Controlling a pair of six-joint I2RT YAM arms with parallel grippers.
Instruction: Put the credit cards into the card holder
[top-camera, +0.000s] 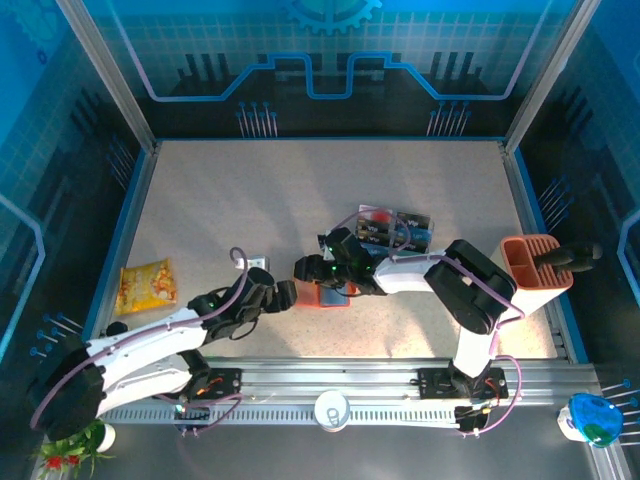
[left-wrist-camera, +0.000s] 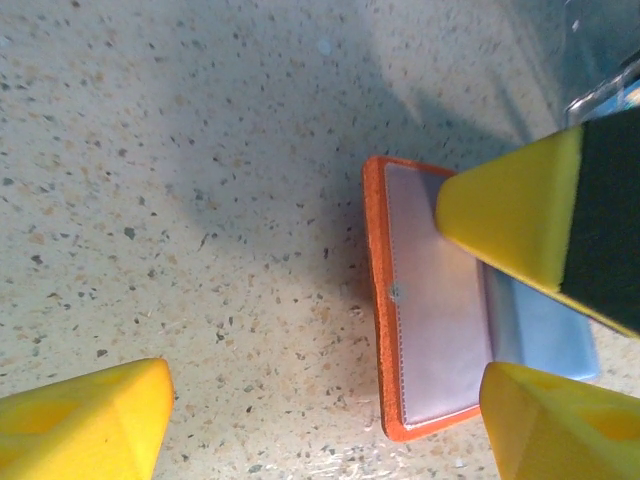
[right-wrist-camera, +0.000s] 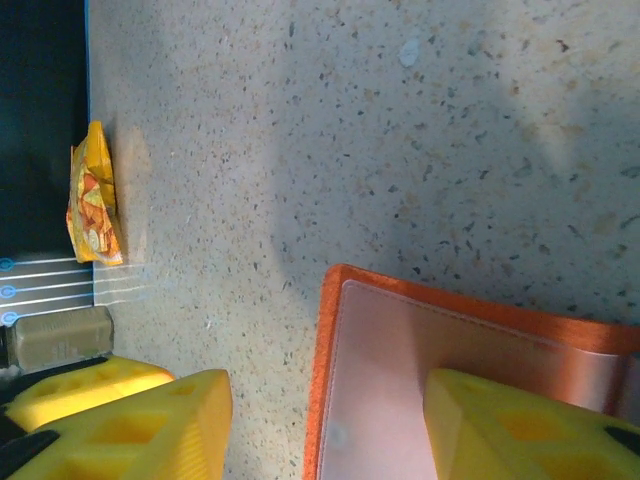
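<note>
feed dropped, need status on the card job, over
Left fingers open beside card holder. Right fingers open, one over its pocket. Credit cards piled beyond. Nothing blocking.

Print on the credit cards (top-camera: 395, 228) is illegible.

Card holder (top-camera: 334, 297), partly hidden beneath the right end effector (top-camera: 312, 272); in the right wrist view its lower and right portions run off frame. Credit cards (top-camera: 402, 228), overlapped by the arm; count and print too small to tell.

bright cool light, soft shadows on the table (top-camera: 250, 200), close-ups slightly soft
</note>
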